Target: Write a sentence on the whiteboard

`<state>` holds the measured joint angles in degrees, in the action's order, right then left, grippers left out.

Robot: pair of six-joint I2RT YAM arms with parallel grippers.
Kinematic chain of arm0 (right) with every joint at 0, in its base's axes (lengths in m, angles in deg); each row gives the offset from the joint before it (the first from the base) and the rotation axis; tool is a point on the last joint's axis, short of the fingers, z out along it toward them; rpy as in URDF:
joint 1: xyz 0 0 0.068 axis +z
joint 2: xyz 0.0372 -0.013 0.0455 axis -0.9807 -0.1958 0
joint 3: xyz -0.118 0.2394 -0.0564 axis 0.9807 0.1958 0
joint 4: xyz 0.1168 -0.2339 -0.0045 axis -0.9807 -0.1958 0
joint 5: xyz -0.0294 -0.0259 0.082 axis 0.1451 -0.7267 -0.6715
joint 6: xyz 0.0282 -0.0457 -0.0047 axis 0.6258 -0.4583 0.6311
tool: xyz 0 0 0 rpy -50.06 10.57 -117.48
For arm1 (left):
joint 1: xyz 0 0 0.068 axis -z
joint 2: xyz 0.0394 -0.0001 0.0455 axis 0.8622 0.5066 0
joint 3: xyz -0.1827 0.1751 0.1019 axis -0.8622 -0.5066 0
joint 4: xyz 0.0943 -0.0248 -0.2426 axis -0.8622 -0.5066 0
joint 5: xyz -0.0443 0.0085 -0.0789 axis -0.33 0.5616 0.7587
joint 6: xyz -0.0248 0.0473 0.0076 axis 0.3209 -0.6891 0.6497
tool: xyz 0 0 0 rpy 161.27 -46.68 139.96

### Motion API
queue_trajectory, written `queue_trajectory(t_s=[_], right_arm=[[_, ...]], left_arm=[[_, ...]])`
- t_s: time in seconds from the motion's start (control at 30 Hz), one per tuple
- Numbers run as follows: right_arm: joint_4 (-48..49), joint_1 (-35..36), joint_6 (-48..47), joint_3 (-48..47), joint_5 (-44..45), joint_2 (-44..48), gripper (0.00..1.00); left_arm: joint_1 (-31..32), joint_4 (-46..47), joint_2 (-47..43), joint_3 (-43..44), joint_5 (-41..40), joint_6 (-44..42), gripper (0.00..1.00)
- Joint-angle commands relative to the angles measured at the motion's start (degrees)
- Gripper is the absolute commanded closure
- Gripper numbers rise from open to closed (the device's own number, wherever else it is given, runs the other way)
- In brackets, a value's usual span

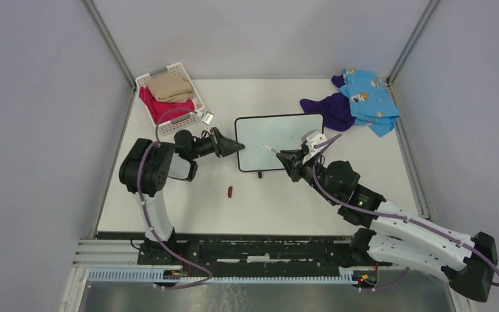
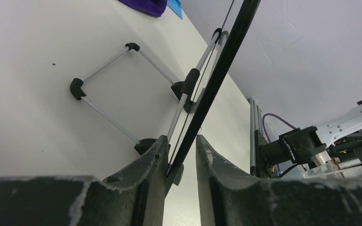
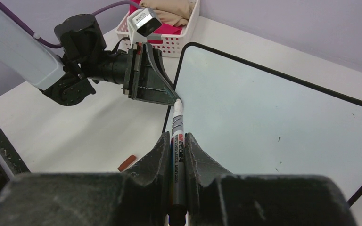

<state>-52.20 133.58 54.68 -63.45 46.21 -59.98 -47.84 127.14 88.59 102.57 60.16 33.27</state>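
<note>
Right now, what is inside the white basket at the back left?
A beige cloth lies on top of a pink-red cloth in the basket. Whatever lies beneath them is covered.

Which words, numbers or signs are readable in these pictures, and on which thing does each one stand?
On the marker in the right hand: lines of print along the barrel, too small and blurred to read.
On the whiteboard: no writing at all.
Nothing else in view carries readable text.
</note>
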Motion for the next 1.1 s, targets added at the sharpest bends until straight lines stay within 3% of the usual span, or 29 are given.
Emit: queue_trajectory(t_s=[0.0,0.3,0.77,1.07], right_arm=[[3.5,1.1,-0.9,-2.9,3.6,-1.6,1.0],[3.9,2.0,-1.5,-2.9,4.3,-3.3,1.0],[4.2,2.3,-3.0,-2.2,6.3,-4.1,1.0],[10.2,4.1,-7.2,-1.5,12.2,-7.9,1.0]], left_arm=[[-0.1,5.4,0.8,-0.7,-0.3,-1.6,0.64],[-0.4,5.7,1.8,-1.1,-1.1,-2.1,0.56],[-0.3,8.1,0.7,-1.6,-1.3,-2.1,0.63],[-0.2,8.3,0.9,-1.6,-1.3,-2.2,0.68]])
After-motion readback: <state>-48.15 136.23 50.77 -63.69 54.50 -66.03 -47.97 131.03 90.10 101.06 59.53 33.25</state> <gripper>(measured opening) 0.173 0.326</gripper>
